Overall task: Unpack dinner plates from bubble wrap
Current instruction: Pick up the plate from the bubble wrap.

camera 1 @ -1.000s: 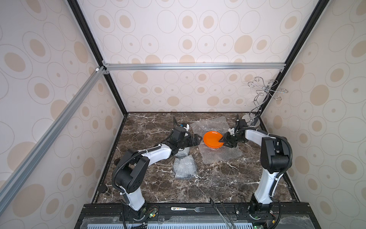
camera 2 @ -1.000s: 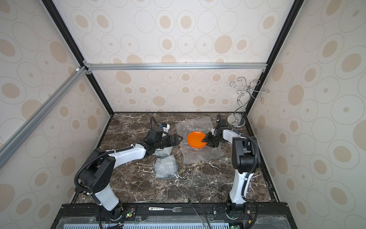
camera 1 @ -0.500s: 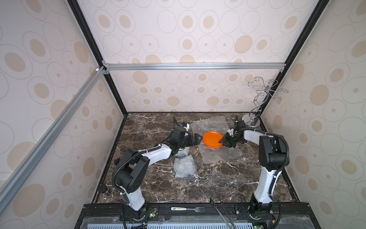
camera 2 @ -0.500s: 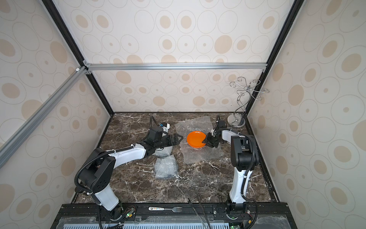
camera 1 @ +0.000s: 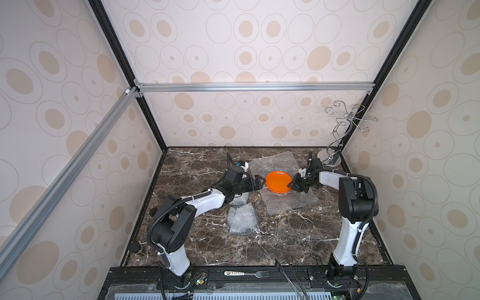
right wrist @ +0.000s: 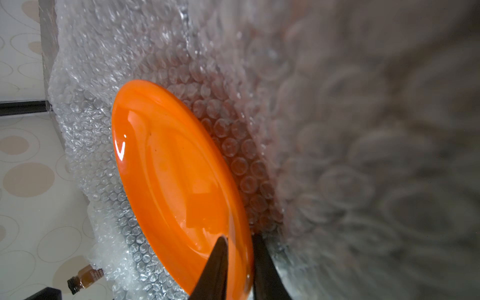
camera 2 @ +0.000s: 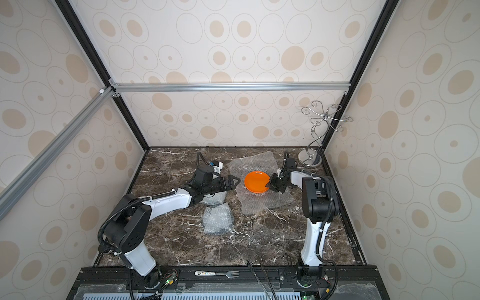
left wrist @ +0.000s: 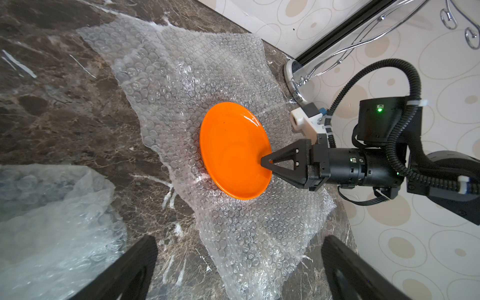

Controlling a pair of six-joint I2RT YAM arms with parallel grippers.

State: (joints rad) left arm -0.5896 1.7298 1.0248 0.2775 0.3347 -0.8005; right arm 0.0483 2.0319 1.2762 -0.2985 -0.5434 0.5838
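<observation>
Low down — right arm (camera 1: 331,178) stretched inward, jaws pinching the orange plate (camera 1: 277,181).

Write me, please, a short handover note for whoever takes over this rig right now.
Left tool: open, empty, beside the orange plate.
Right tool: shut on the plate's rim, on the opposite side.
Plate: bare, lying on its unfolded bubble wrap sheet.
Done: this plate is unwrapped.
Left: lift it off the sheet, then open the two folded bubble wrap bundles near the left arm, one partly under it. What they contain cannot be seen clearly.
</observation>
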